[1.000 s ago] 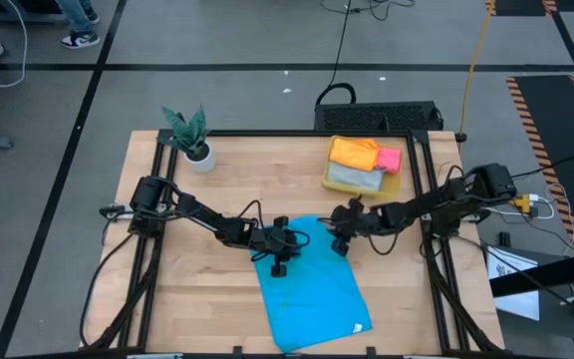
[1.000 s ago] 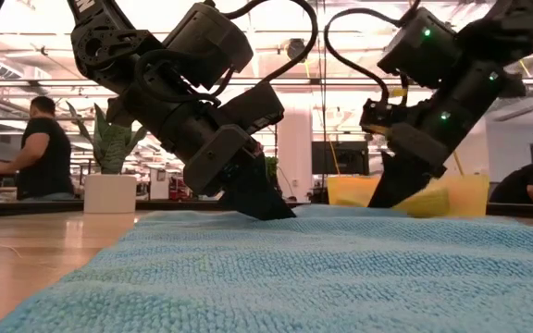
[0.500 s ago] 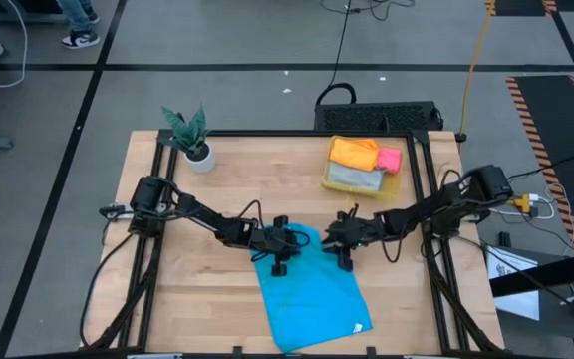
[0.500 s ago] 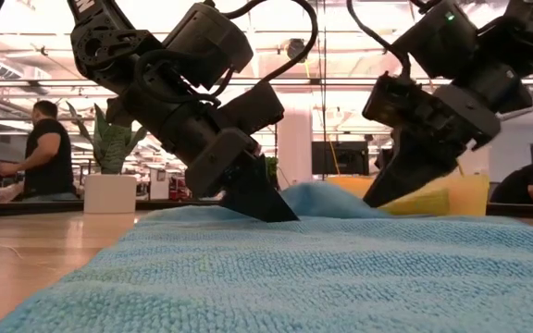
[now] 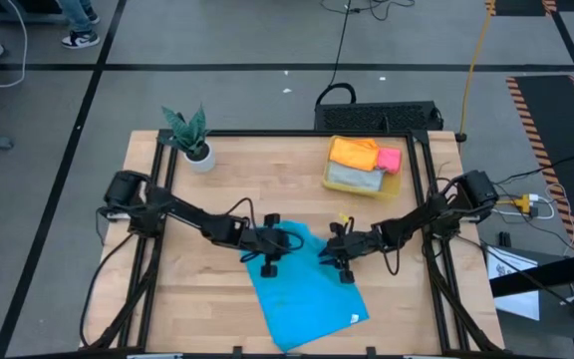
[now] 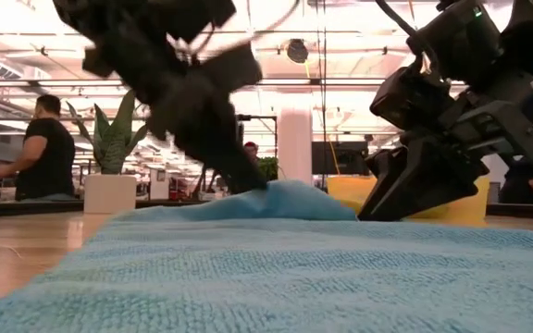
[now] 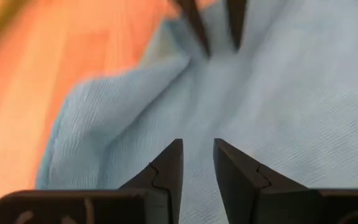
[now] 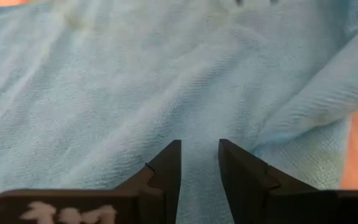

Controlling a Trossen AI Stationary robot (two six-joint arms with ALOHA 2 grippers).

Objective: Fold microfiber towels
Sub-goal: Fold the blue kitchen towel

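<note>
A: Where's the blue towel (image 5: 305, 296)?

B: Near the desk's (image 5: 207, 304) front edge. Left gripper (image 5: 267, 242) and right gripper (image 5: 339, 251) each still have to pinch a far corner; they should carry both corners forward evenly.

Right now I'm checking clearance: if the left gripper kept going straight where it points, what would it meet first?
Probably the blue towel right ahead of the left gripper; farther along that line, the right gripper's fingertips.

left end effector (image 6: 248, 180): motion-blurred in low view
blue towel (image 5: 302, 289): not pinched; both grippers are part open
</note>
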